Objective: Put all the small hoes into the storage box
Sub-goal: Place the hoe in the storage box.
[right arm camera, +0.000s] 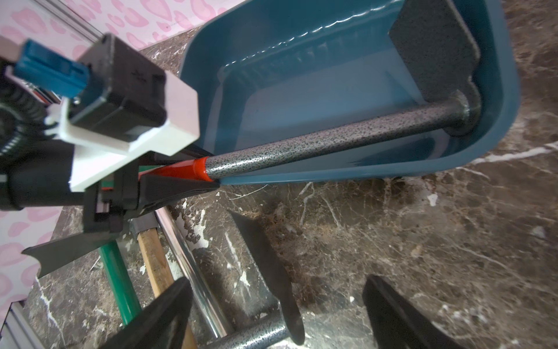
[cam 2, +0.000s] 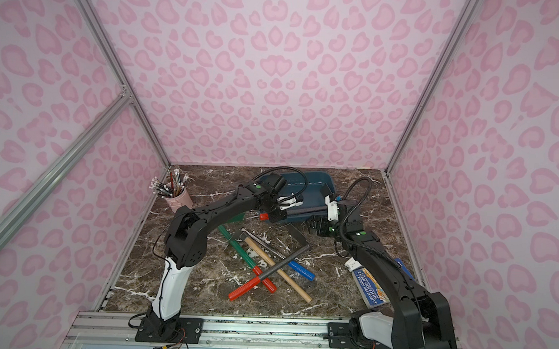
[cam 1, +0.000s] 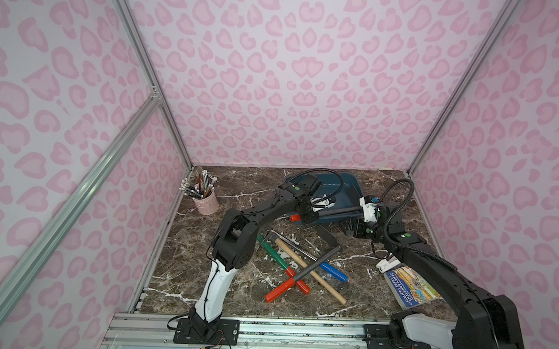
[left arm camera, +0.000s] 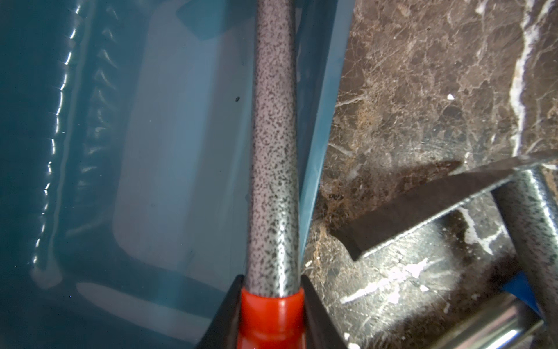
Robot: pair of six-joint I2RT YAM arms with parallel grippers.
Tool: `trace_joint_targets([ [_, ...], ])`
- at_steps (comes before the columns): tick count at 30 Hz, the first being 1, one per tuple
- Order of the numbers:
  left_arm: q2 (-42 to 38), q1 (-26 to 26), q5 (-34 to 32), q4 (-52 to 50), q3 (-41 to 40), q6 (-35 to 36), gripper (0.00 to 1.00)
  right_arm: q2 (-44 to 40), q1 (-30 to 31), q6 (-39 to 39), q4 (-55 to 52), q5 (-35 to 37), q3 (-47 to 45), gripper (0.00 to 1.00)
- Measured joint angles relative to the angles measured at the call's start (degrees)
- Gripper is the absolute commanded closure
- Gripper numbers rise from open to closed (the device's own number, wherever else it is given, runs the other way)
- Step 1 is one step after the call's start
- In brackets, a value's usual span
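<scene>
**A:** What lies nearest the arms' bases?

**B:** A heap of crossed tools on the marble table (cam 1: 202, 275): a second hoe (cam 1: 313, 267) with a red grip, a wooden-handled hammer (cam 1: 328, 287), a green-handled tool (cam 1: 271, 256) and a blue-handled one (cam 1: 334, 271). A book (cam 1: 409, 284) lies off to one side. None of it looks to be in play.

**A:** And the arms?

**B:** The right gripper (right arm camera: 279, 279) hangs over the table just short of the box, its jaws spread wide and holding nothing. The left gripper (left arm camera: 271, 278) is clamped on the small hoe (right arm camera: 332, 142), where the red grip meets the speckled shaft.

**A:** Where is that hoe?

**B:** Its blade is inside the storage box (right arm camera: 362, 175), standing by the end wall. The shaft slants across the near rim, and the red grip juts out past the corner.

**A:** Which step, then?

**B:** Placing, by the look of it, and nearly done. The left arm probably needs to bring the grip end inward and down before its jaws part. Otherwise the handle may end up propped on the rim. The pink pencil cup (cam 1: 207, 203), far back, is no part of this.
</scene>
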Motion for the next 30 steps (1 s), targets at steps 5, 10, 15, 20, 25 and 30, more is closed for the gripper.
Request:
trace_joint_targets([
  [5,0.42,0.2,-0.09,0.87,0.0,0.02,0.93,-0.04,1.31,-0.55,0.92,-2.47,0.0,0.08],
  [10,0.66,0.37,-0.22,1.29,0.0,0.0,0.87,0.35,1.77,-0.85,0.9,-2.97,0.04,0.08],
  [15,0.87,0.35,-0.31,1.97,0.0,0.0,0.77,0.57,1.79,-0.85,0.81,-2.97,0.04,0.08],
  [20,0.94,0.35,-0.44,2.32,0.0,-0.02,0.67,0.72,1.79,-0.85,0.81,-2.97,0.04,0.08],
  [25,0.94,0.37,-0.72,3.39,0.02,-0.04,0.56,1.03,1.86,-0.85,0.81,-2.97,0.04,0.08],
  [30,0.94,0.37,-1.29,4.28,0.02,-0.42,0.51,1.25,1.95,-0.85,0.79,-2.97,0.04,0.08],
])
